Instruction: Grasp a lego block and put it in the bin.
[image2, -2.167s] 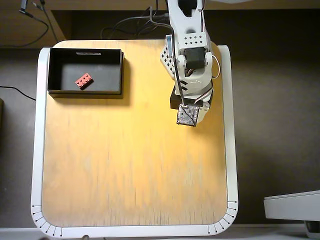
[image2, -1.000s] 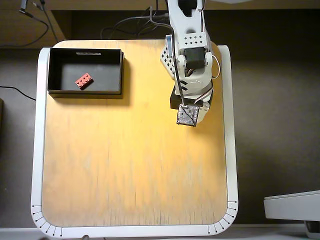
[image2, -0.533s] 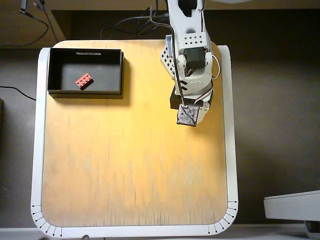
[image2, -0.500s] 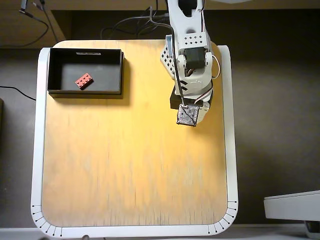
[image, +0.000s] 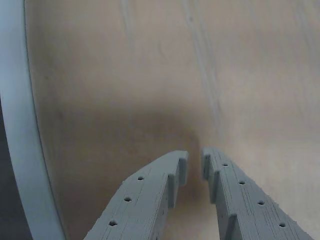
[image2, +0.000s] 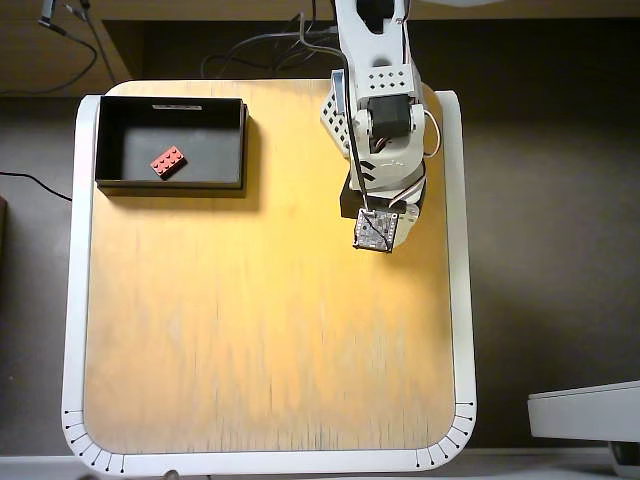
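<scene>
I see the brick (image2: 168, 161) lying inside the bin (image2: 241, 150) already, long axis slanted, near its lower wall overhead. My gripper (image: 195, 167) is well apart to the right, over bare table (image2: 260, 330), fingers nearly closed and holding nothing. I'd judge the drop done.

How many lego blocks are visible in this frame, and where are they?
1. The red lego block lies on the floor of the black bin at the table's upper left in the overhead view. The wrist view shows none; the arm could hide others.
</scene>
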